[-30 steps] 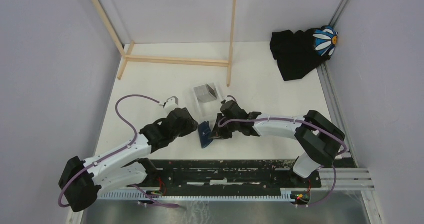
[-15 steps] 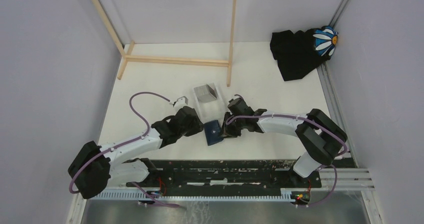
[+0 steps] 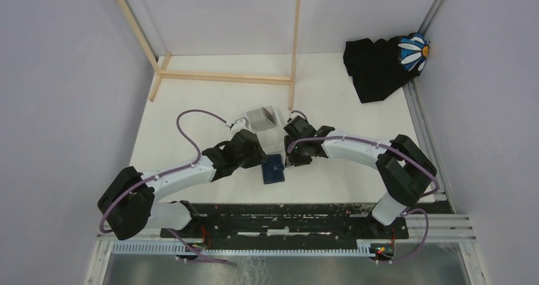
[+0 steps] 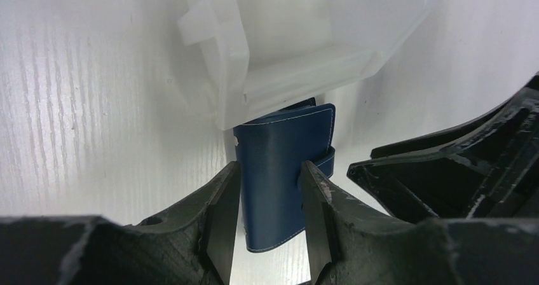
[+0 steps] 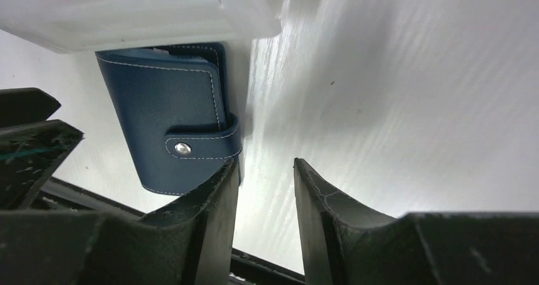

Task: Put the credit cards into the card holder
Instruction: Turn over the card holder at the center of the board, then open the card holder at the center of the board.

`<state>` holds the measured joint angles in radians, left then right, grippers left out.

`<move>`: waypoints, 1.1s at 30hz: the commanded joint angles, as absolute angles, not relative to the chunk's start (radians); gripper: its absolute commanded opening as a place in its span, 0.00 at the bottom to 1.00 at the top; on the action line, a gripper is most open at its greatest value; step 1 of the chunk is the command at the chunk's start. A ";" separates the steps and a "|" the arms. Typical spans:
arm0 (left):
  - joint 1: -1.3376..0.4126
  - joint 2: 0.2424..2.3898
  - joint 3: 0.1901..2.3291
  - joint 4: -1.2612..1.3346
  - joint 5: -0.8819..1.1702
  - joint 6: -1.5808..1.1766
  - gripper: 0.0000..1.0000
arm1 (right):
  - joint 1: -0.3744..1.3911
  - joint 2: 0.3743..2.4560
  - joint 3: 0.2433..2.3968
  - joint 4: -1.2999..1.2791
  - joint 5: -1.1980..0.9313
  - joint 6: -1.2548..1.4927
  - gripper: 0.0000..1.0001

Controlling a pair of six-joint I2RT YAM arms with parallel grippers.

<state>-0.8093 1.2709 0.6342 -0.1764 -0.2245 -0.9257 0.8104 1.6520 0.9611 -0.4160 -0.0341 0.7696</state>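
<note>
The card holder (image 3: 274,169) is a closed navy wallet with a snap strap. It lies flat just in front of the clear plastic box (image 3: 272,144). My left gripper (image 3: 259,162) is part open close to it; in the left wrist view (image 4: 279,164) it lies beyond the fingertips. My right gripper (image 3: 293,160) is open and empty beside the wallet's strap edge (image 5: 191,148), with its left finger (image 5: 219,196) against it. A silvery-grey stack (image 3: 262,118) that looks like the credit cards stands in the box's far end. No card shows in the wrist views.
The clear box (image 4: 279,37) hangs close over the wallet's far end in both wrist views. A wooden frame (image 3: 222,77) stands at the back. A black cloth (image 3: 375,65) with a daisy-pattern thing lies back right. The black rail (image 3: 286,212) runs along the near edge.
My right gripper has let go of the wallet and opened. My left arm has reached in from the left and come close to it. The wallet has shifted right.
</note>
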 commanded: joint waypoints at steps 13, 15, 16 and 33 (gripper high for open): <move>-0.820 1.253 0.590 -0.083 -0.219 -0.906 0.49 | 0.992 1.659 1.238 -0.664 0.249 0.580 0.46; -0.822 1.251 0.574 -0.071 -0.224 -0.909 0.49 | 1.007 1.673 1.245 -0.665 0.265 0.580 0.46; -0.822 1.251 0.567 -0.067 -0.228 -0.912 0.49 | 1.015 1.682 1.249 -0.663 0.267 0.580 0.47; -0.822 1.265 0.488 0.021 -0.232 -0.927 0.50 | 1.052 1.799 1.327 -0.663 0.291 0.600 0.48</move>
